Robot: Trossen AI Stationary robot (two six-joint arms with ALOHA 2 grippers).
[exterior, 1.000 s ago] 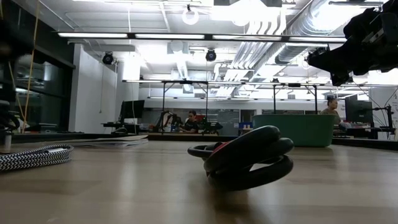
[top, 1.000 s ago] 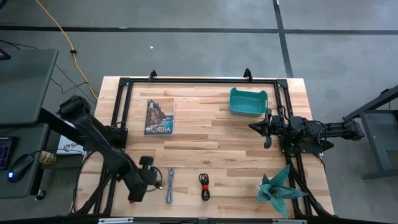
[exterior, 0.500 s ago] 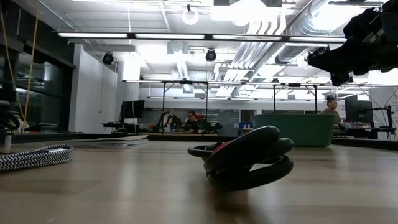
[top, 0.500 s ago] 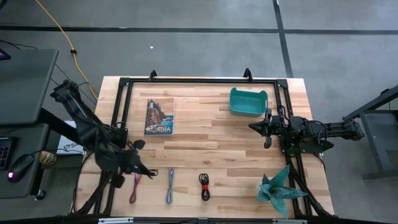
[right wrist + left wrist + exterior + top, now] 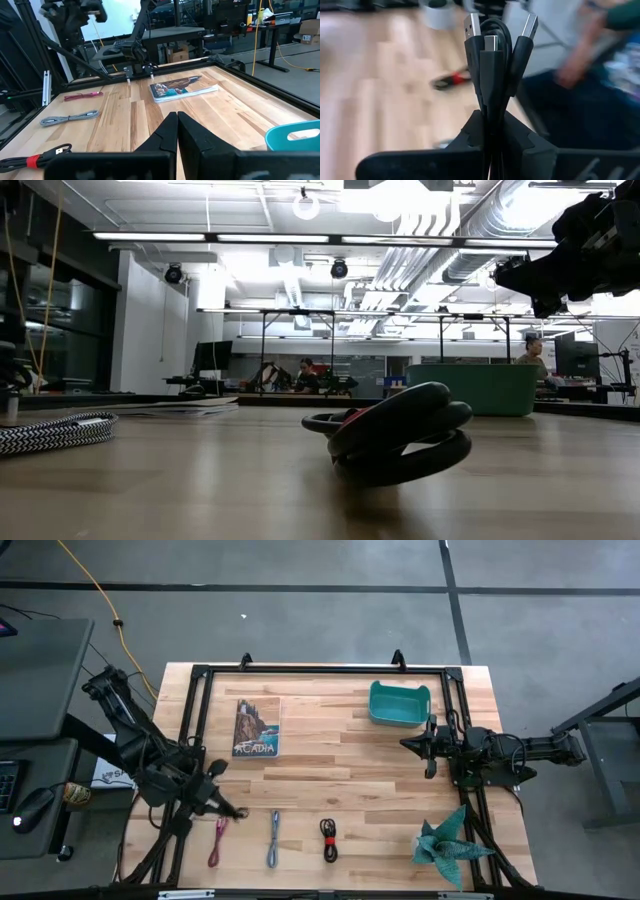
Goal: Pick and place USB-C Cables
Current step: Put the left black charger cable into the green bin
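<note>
Since a second ago, the left gripper (image 5: 222,808) has drawn back from the table's near-left edge, pinching the folded black USB-C cable (image 5: 492,55) upright between its fingers. On the table (image 5: 330,765) the magenta-pink cable (image 5: 217,841), the blue-grey braided cable (image 5: 273,839) and the red-and-black cable (image 5: 328,839) lie in a row along the near edge. At the right, the right gripper (image 5: 430,747) waits near the teal bin (image 5: 398,704), fingers pressed together.
</note>
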